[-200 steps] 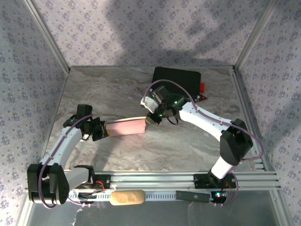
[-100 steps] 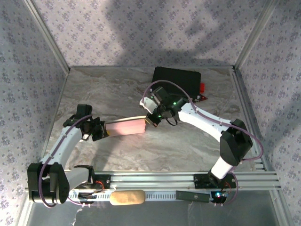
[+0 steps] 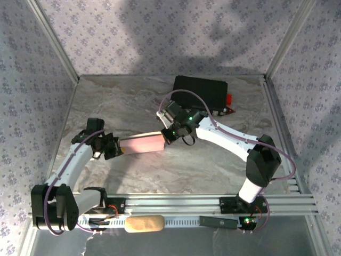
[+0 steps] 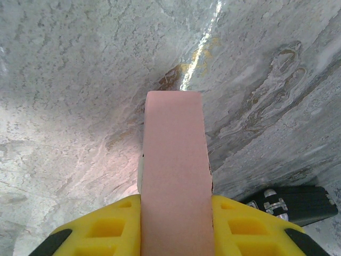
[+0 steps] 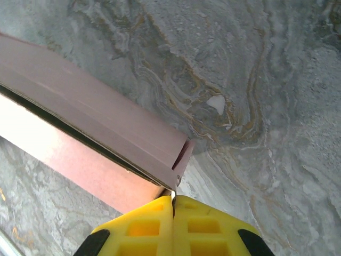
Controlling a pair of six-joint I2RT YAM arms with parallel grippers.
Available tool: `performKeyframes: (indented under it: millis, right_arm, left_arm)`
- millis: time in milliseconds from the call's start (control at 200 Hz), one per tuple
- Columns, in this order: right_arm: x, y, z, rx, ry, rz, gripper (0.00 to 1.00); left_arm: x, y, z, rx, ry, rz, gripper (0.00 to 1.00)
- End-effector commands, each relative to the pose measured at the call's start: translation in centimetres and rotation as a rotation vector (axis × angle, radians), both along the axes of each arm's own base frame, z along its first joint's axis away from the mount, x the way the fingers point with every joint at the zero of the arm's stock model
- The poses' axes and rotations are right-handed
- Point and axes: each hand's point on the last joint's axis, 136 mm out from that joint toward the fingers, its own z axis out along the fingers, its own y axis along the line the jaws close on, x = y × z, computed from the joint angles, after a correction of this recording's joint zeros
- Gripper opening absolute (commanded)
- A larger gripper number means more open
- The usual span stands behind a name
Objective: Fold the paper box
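Pink card is the whole story here. The paper box (image 3: 141, 144) lies as a long, slim sleeve just left of the middle of the overhead frame, on the marbled table (image 3: 122, 101). It spans the gap between the two arms, well below the black case (image 3: 201, 92) at the top.

The box and the left gripper (image 3: 118, 148) are where they were a second ago. In the left wrist view its yellow fingers (image 4: 109, 229) pinch the box (image 4: 174, 176) from both sides at the bottom of the frame, with the pink strip running up and away from them.

The right arm is what changed. Its elbow has swung in, and the right gripper (image 3: 168, 136) has slid a little toward the left of the frame, onto the right end of the box. Its jaws stood slightly apart before and have now closed. The right wrist view shows the yellow fingers (image 5: 144, 229) pressed together along a thin seam at the bottom centre. The open corner of the box (image 5: 96, 133) meets their tips. Whether a sliver of card is nipped in that seam is too fine to tell.

The sleeve looks formed already, with a dark gap between its upper and lower panels. The right arm has probably just committed to that end, either taking hold of the end flap or bracing against it so it can be tucked in. The left grip acts as the anchor. Closing the ends appears to be what remains.
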Motion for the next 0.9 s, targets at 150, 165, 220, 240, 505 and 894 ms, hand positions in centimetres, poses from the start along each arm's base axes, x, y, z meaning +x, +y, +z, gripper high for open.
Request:
performKeyframes:
  millis: [150,165,220,240,505,894]
  right_arm:
    - [0.4,2.5,2.2,0.09,-0.059,-0.195,0.0]
    - [0.4,2.5,2.1,0.091,-0.062,-0.203,0.0]
    - [0.3,2.5,2.1,0.089,-0.073,-0.234,0.0]
    - [0.2,2.5,2.1,0.088,-0.077,-0.244,0.0]
    - [0.0,3.3,2.3,0.11,-0.061,-0.327,0.0]
    - [0.2,4.0,1.7,0.201,-0.029,-0.439,0.0]
  left_arm:
    - [-0.8,0.8,-0.9,0.052,0.038,-0.002,0.07]
    - [-0.9,0.8,-1.0,0.051,0.041,0.001,0.07]
    - [-0.8,0.7,-1.1,0.048,0.036,0.006,0.07]
    - [-0.5,0.7,-1.1,0.046,0.025,0.01,0.07]
    - [-0.5,0.7,-1.4,0.04,0.03,0.019,0.07]
    - [-0.7,0.6,-2.3,0.029,0.049,0.027,0.06]
